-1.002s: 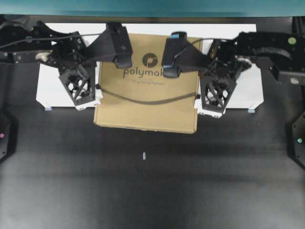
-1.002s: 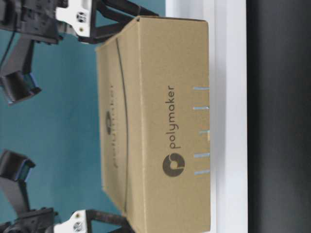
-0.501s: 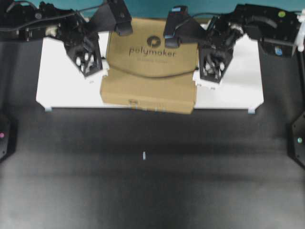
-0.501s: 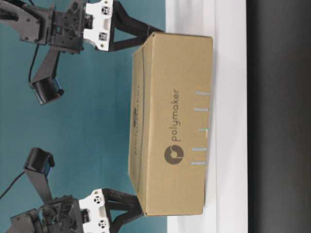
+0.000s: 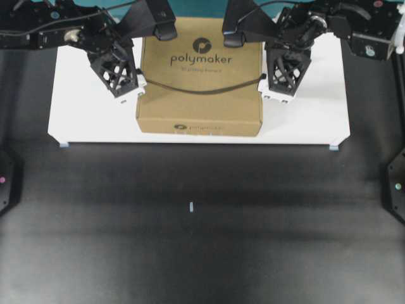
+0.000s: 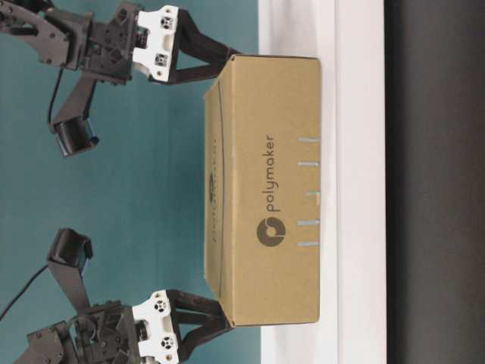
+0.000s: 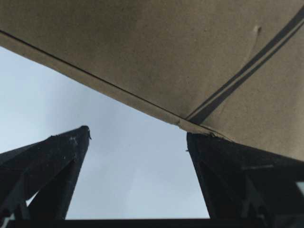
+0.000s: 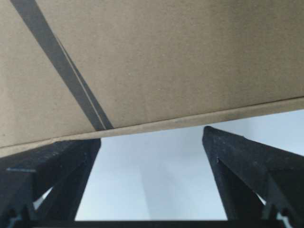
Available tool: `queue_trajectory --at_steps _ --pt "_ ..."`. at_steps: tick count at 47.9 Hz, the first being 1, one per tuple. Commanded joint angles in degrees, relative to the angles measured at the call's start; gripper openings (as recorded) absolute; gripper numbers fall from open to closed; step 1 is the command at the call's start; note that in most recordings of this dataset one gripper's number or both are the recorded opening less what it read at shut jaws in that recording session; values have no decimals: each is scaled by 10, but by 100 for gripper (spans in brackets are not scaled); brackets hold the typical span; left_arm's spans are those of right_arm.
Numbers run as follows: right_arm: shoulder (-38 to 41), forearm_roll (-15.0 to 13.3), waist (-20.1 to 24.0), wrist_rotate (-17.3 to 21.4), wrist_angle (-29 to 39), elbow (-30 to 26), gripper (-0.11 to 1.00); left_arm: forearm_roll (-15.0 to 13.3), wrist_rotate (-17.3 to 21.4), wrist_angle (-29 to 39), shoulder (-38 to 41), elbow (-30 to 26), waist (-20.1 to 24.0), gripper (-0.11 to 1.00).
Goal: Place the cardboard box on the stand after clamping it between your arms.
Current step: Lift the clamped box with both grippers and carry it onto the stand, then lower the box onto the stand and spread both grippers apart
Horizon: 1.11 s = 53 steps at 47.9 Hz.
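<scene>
A wide black tabletop with a dull, slightly grainy finish fills most of the room's lower view. A small pale mark sits near its middle. Soft bands of light lie across it. Beyond the far edge stands a plain teal wall. Dark fixtures sit at the left and right edges.

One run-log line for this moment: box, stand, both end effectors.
cardboard box: resting on stand | left end effector: open, against box's left side | right end effector: open, against box's right side
</scene>
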Motion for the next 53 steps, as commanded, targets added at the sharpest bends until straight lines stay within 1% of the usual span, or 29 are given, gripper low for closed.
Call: queue_trajectory --at_steps 1,10,17,26,31,37,45,53 --pt "24 11 7 4 -34 -19 83 -7 -5 -46 4 -11 -13 82" --pt "23 11 4 3 -35 -5 83 -7 -1 -55 4 1 -2 82" --pt "13 11 -4 4 -32 18 83 -7 -1 -75 -6 34 11 82" --pt "-22 11 -11 6 -40 72 83 -7 -1 -75 -54 95 18 82" --pt "-55 11 -11 8 -47 103 83 -7 -2 -74 -90 120 18 82" --pt "-96 25 -11 12 -49 131 83 -7 -2 -73 -143 138 16 82" --pt "-163 50 -6 33 -56 163 83 -7 -3 -76 -213 156 -5 82" --pt "-236 54 16 61 -82 204 83 -7 -4 -105 -294 192 -46 82"
